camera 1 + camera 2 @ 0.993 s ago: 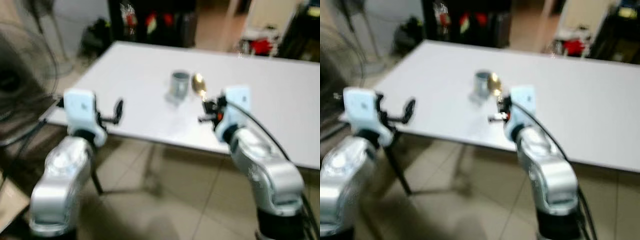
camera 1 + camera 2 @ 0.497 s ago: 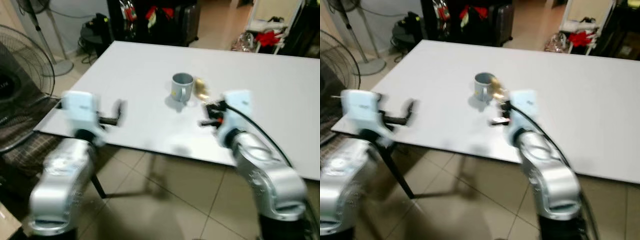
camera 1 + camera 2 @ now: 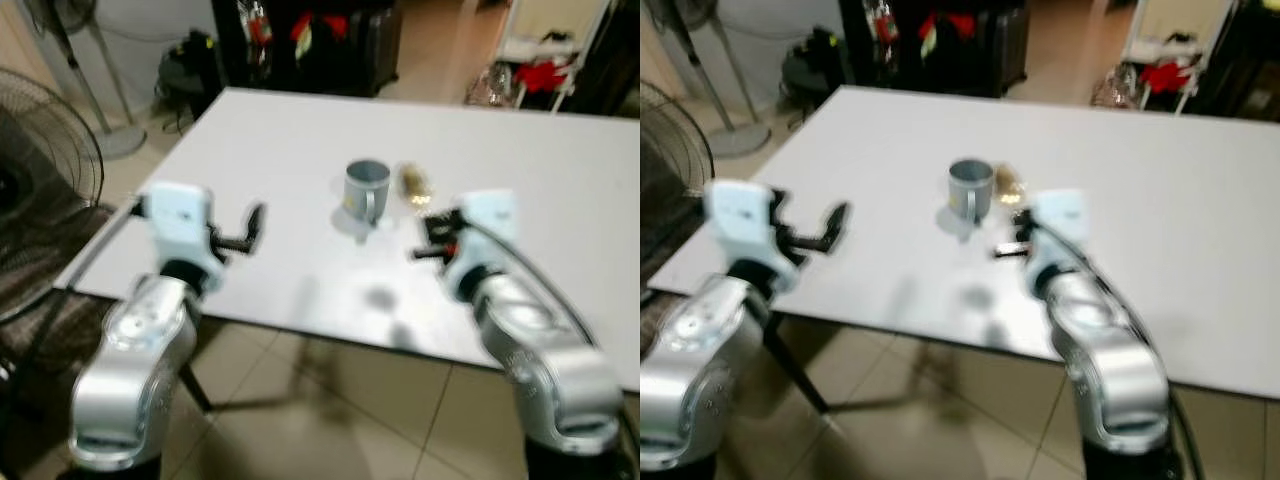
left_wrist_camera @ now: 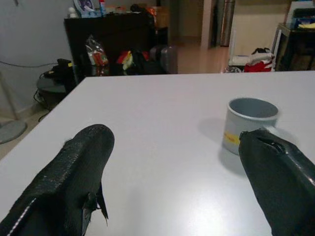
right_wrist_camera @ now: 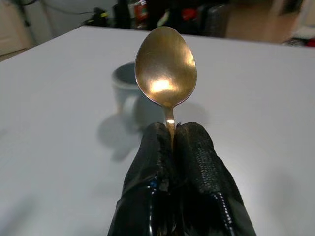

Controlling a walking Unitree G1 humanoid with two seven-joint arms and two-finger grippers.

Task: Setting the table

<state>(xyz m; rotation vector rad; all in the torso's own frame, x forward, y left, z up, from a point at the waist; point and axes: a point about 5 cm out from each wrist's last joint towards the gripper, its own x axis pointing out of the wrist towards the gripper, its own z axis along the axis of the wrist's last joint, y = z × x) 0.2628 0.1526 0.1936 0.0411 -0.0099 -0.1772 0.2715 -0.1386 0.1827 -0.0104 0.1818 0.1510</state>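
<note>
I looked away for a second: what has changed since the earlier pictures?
Little beyond the camera's own shift and blur. The right gripper remains shut on the gold spoon, held up beside the grey mug. The left gripper stays open above the white table, holding nothing. The mug stands upright in the same spot.

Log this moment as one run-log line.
task: setting table | right gripper: shut on spoon, held over table beside mug | left gripper: open, empty, above table
</note>
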